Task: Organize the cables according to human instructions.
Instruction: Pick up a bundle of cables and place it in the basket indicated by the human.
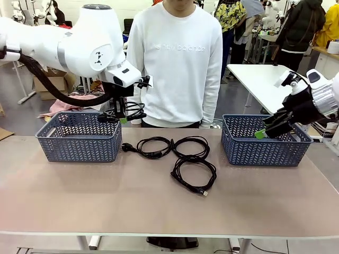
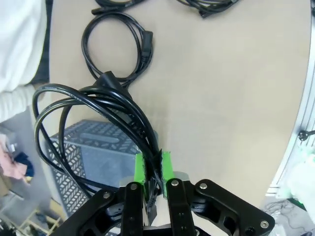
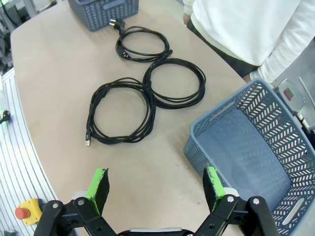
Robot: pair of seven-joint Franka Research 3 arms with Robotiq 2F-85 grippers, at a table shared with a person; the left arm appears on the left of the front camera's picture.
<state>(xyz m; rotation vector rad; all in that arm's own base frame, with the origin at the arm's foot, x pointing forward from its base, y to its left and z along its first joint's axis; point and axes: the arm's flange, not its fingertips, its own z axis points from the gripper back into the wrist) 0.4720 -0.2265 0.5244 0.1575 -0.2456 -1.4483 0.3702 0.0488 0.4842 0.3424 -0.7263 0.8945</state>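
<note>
**While one cable hangs over the left basket, three lie on the table**

Where the left arm comes in from the left side of the front view, its large white wrist is bent so that the left gripper [image 1: 123,119] points straight down above the far right corner of the left basket [image 1: 79,143]. Its green pads are pressed together on a coiled black cable [image 2: 98,103], pinching the bundled strands at one point. The rest of the loop arches free in the air beside the fingers, above the basket's rim, and is clear of the table [image 1: 79,196].

The right arm reaches in from the right, wrist tilted down and toward the middle. Its right gripper [image 3: 155,182] is poised over the right basket [image 3: 268,105], jaws spread wide with nothing between them.

Three more cables lie flat on the tabletop between the two baskets. The far-left cable [image 3: 145,59] lies nearest the left basket, its plug pointing that way. The middle cable [image 3: 201,86] sits just beside it. The near cable [image 3: 91,115] lies closer to the robot's edge, touching or overlapping the middle one.

A person in a white sweatshirt [image 1: 175,63] stands at the far side of the table, facing it with arms down.
</note>
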